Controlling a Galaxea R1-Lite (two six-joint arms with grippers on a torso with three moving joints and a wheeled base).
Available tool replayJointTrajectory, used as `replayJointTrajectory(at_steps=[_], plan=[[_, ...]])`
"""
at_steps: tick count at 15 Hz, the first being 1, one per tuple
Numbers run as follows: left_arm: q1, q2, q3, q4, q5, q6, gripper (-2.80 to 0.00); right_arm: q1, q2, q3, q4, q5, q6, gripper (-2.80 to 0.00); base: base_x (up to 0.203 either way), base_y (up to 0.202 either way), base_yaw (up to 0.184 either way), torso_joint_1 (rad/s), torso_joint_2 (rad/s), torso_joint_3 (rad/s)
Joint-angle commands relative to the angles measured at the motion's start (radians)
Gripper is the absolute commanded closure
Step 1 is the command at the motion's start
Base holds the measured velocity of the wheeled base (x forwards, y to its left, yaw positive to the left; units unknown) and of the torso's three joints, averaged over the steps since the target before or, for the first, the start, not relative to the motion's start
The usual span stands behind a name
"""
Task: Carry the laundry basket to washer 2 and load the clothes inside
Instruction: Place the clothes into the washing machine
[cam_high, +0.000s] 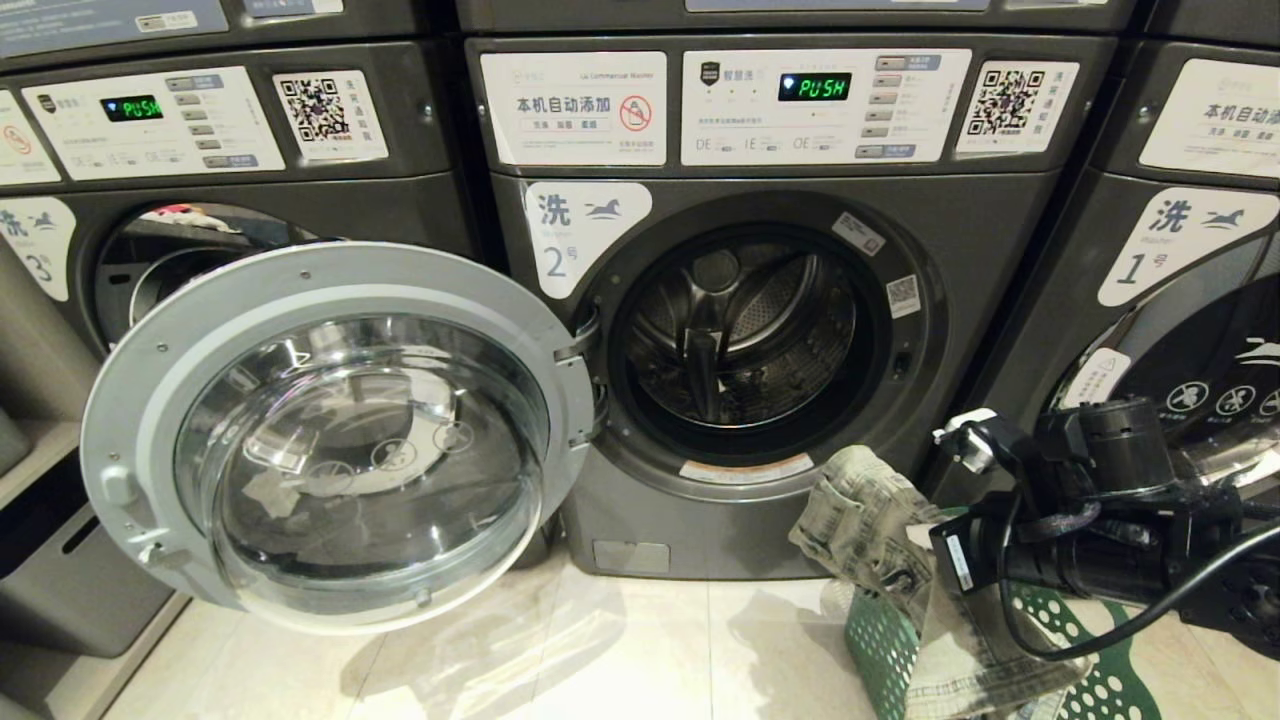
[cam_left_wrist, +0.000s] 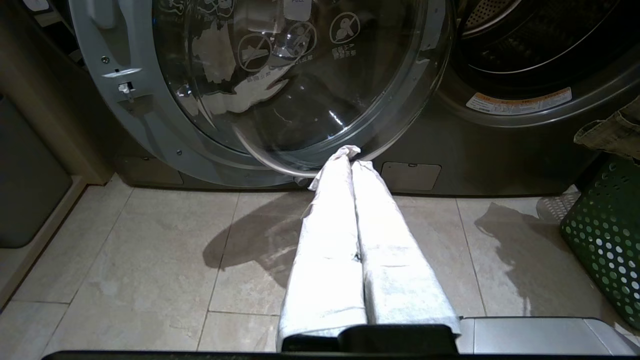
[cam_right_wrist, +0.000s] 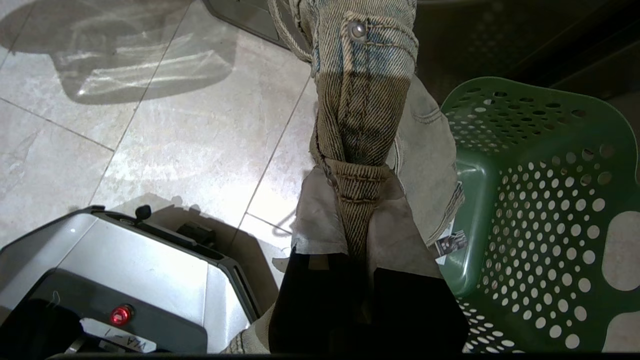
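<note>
Denim is what you have here: the clothes (cam_right_wrist: 365, 125) look soft, floppy and fairly heavy for their size, so expect the loose end to drag and swing. Your right gripper (cam_right_wrist: 357, 220) is clamped on a stitched seam, a firm hold; the garment hangs over the laundry basket (cam_high: 880, 640) on the floor, just right of washer 2 (cam_high: 745, 330), whose door (cam_high: 340, 435) stands open. That arm reaches in low from the right. Your left gripper (cam_left_wrist: 352, 157) is parked near the door, jaws together.
</note>
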Motion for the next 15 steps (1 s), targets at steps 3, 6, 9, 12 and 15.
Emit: replayJointTrajectory(at_steps=[3,6,9,12,15], plan=[[0.0,0.0,0.0,0.0,0.0,-0.001,0.0,-0.023,-0.005,-0.012,-0.004,0.002,0.004,0.0,0.0,0.0,0.0,0.0,0.0,0.0],[0.001,0.0,0.0,0.0,0.0,0.0,0.0,-0.038,-0.002,-0.004,-0.004,0.005,0.007,0.0,0.0,0.0,0.0,0.0,0.0,0.0],[-0.001,0.0,0.0,0.0,0.0,0.0,0.0,-0.038,0.003,-0.001,-0.004,0.005,0.008,0.0,0.0,0.0,0.0,0.0,0.0,0.0],[0.001,0.0,0.0,0.0,0.0,-0.001,0.0,-0.038,0.004,-0.004,-0.004,0.005,0.01,0.0,0.0,0.0,0.0,0.0,0.0,0.0],[0.001,0.0,0.0,0.0,0.0,-0.002,0.0,-0.039,0.003,-0.004,-0.004,0.005,0.008,0.0,0.0,0.0,0.0,0.0,0.0,0.0]])
